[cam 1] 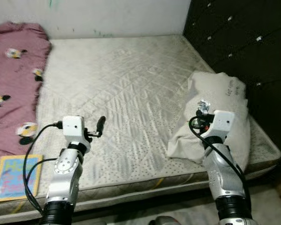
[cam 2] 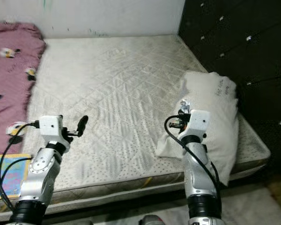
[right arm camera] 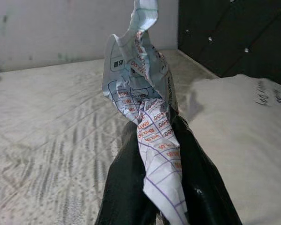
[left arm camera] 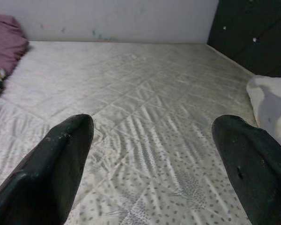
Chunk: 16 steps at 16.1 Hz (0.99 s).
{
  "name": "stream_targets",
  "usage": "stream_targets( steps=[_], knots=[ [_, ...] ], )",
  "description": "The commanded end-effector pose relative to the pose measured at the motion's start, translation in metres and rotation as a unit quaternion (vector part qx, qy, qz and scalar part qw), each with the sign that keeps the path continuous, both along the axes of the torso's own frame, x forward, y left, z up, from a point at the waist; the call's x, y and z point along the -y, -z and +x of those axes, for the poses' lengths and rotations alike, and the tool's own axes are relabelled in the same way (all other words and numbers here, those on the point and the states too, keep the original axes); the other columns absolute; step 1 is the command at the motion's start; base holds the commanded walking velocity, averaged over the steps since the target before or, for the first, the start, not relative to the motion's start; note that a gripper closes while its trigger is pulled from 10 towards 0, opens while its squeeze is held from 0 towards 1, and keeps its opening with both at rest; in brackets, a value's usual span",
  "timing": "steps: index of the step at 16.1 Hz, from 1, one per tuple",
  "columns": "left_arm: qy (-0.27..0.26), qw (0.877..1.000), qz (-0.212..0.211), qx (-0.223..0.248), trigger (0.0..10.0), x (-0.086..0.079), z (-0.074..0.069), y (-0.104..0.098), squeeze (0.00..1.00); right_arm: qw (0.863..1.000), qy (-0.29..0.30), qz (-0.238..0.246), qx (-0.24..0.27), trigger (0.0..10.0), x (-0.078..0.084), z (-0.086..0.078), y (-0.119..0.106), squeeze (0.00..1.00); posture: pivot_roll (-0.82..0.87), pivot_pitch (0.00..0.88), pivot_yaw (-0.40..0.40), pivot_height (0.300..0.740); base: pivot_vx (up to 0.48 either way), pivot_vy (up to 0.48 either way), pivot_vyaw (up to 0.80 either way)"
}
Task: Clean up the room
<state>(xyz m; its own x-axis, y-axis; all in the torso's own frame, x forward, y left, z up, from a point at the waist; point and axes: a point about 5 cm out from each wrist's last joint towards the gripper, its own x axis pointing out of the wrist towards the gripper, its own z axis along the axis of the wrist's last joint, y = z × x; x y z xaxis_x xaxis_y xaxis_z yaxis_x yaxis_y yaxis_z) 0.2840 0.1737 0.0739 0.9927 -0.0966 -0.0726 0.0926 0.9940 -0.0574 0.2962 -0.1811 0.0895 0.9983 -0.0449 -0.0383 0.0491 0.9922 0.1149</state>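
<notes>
1. The right gripper [right arm camera: 155, 140] has its jaws clenched on a crumpled paper [right arm camera: 145, 93], printed with red and blue grid lines.
2. It holds the paper up over the white pillow [cam 1: 225, 108] at about 4 o'clock on the bed [cam 1: 122, 89].
3. The left gripper [left arm camera: 154, 154] hangs over the mattress near 7 o'clock, jaws released and wide apart.
4. A pink blanket [cam 1: 11, 75] lies at 9 o'clock.
5. A book [cam 1: 14, 176] sits near the bed's 8 o'clock corner.
</notes>
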Motion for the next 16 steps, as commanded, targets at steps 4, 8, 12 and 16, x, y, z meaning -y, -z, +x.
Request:
stream_targets(
  steps=[4, 8, 12, 16],
  knots=[
    [-0.005, 1.000, 0.002, -0.004, 10.0, -0.002, -0.003, 0.002, 0.00, 1.000, -0.007, 0.001, -0.001, 10.0, -0.001, -0.002, 0.001, 0.00, -0.01, 0.000, -0.015, 0.740, 0.000, 0.000, 0.00],
    [-0.004, 1.000, -0.001, -0.004, 10.0, -0.002, -0.006, 0.003, 0.00, 1.000, -0.016, -0.006, -0.014, 10.0, -0.002, -0.003, 0.006, 0.00, 0.00, 0.000, -0.021, 0.740, 0.000, 0.408, -0.11],
    [-0.001, 1.000, -0.004, -0.005, 10.0, -0.001, -0.006, 0.004, 0.00, 1.000, -0.018, -0.007, -0.014, 10.0, -0.002, -0.003, 0.006, 0.00, 0.00, 0.000, -0.020, 0.740, 0.000, 0.480, -0.11],
    [0.010, 1.000, -0.008, -0.017, 10.0, 0.007, -0.012, 0.010, 0.00, 1.000, -0.022, -0.004, -0.021, 10.0, -0.004, -0.006, 0.009, 0.00, -0.01, 0.000, -0.015, 0.740, 0.000, 0.480, 0.00]
  ],
)
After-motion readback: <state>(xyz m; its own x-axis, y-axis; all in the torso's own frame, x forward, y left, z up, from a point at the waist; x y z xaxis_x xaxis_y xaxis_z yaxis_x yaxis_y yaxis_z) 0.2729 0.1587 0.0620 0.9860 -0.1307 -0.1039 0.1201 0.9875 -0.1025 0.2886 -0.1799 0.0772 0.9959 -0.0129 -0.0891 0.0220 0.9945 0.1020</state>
